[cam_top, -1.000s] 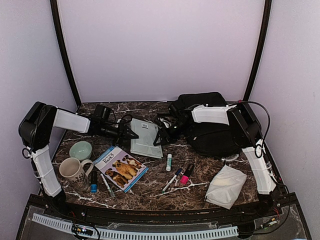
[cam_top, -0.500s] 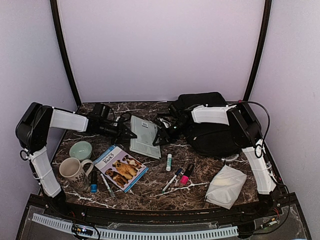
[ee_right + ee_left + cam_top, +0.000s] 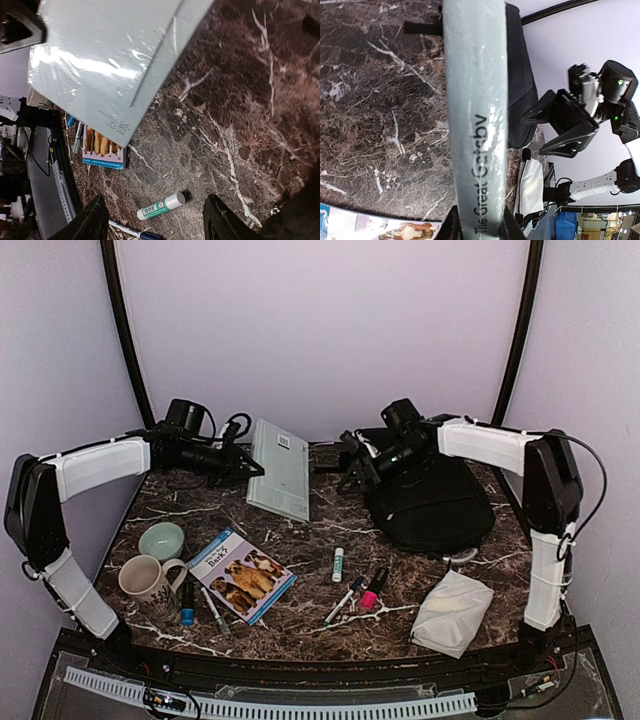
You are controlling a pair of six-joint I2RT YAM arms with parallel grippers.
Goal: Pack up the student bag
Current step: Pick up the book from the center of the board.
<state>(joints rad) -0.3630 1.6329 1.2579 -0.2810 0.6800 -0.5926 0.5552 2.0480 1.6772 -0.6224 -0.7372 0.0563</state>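
The student bag [image 3: 430, 505], a large black backpack, lies at the back right of the marble table; its dark fabric also shows in the left wrist view [image 3: 517, 75]. My left gripper [image 3: 243, 468] is shut on a grey-green book [image 3: 280, 468] and holds it tilted above the table at the back. The spine, titled The Great Gatsby [image 3: 475, 125], runs between my left gripper's [image 3: 479, 227] fingers. My right gripper [image 3: 352, 465] hovers open with nothing in it at the bag's left edge, apart from the book [image 3: 110, 60]. Below my right gripper [image 3: 157, 220] lie a glue stick and a marker on the table.
On the front left are a mug [image 3: 148, 582], a green bowl [image 3: 162, 538] and a dog booklet [image 3: 240, 575]. A glue stick [image 3: 338, 563], markers [image 3: 345, 600] and a pink bottle [image 3: 372, 592] lie mid-table. A white pouch [image 3: 452, 612] sits front right.
My left gripper closed on the book and lifted it off the table toward the back. My right gripper left the book's right edge, rose toward the bag and opened wider.
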